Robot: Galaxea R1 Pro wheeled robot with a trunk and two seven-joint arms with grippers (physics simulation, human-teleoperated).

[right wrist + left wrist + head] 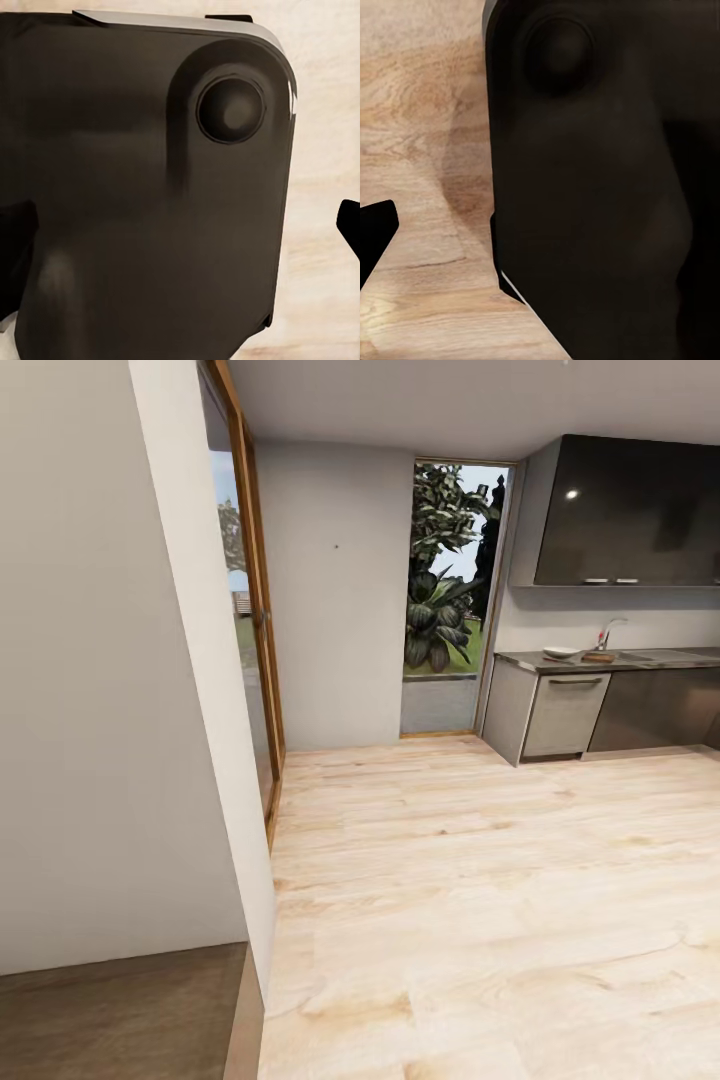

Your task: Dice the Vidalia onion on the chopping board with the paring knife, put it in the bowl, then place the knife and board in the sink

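Observation:
The kitchen lies far off at the right of the head view. Its grey countertop (665, 658) carries a white bowl (561, 653) and, beside it, a small brown chopping board (600, 656). Behind them rises the chrome tap (608, 630) of the sink (645, 655). The Vidalia onion is hidden and the paring knife is too small to make out. In the left wrist view, one black fingertip (376, 229) juts over the plank floor beside my dark body. Two more black fingertips show at the edges of the right wrist view. That view shows the jaws' gap.
A white wall corner (170, 660) stands close on the left, with a wood-framed glass door (252, 620) behind it. A tall garden window (452, 590) is straight ahead. Dark upper cabinets (630, 510) hang over grey cabinet fronts (565, 715). Light plank floor (480, 880) stretches toward the kitchen.

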